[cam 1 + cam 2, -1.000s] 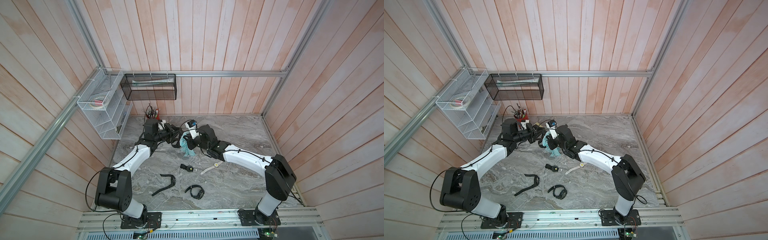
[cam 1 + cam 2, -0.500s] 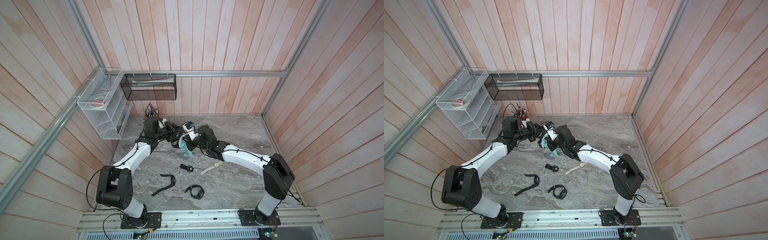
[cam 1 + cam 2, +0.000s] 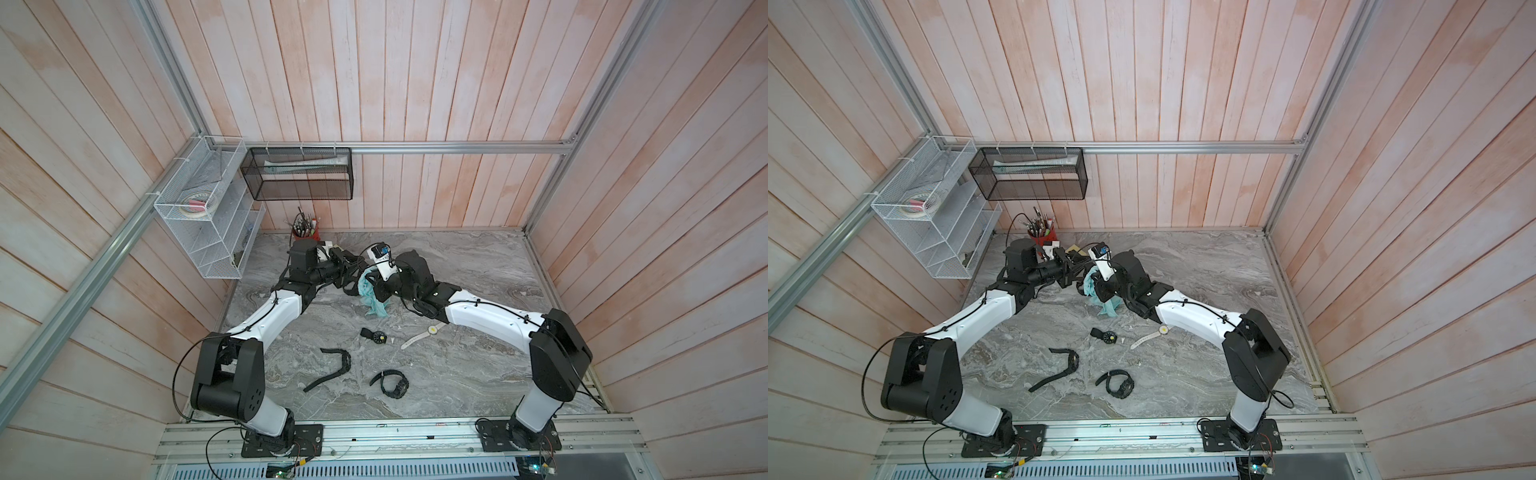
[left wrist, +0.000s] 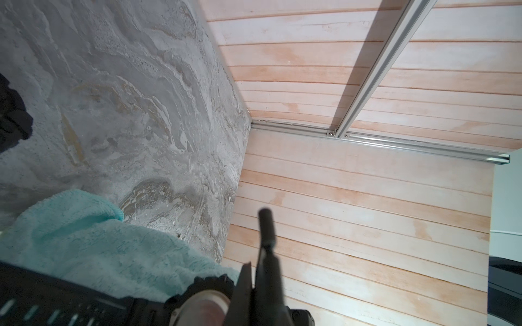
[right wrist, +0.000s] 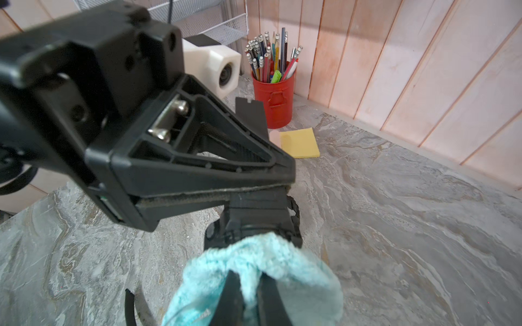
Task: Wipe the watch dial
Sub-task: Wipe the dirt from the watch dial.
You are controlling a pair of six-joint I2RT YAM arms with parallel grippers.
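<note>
**Watch [image 5: 254,223] meets teal cloth [image 5: 299,273] near the table's far left corner**

The left gripper [image 5: 284,189] has its jaws clamped together on the black watch and holds it off the marble table [image 3: 457,374]. The right gripper [image 5: 251,293] pinches the cloth tightly between its jaws. The cloth's bunched fold touches the watch case and hides the dial. Behind them a red pen cup [image 5: 275,104] stands by the wall, with yellow sticky notes [image 5: 299,142] just beside it.

watch: black chunky plastic wristwatch [image 5: 257,217] hanging above the marble, near the red metal pen cup [image 5: 273,96] | cloth: fluffy teal microfibre cloth [image 5: 254,265] bunching against the watch's far side from that cup, tail drooping
</note>
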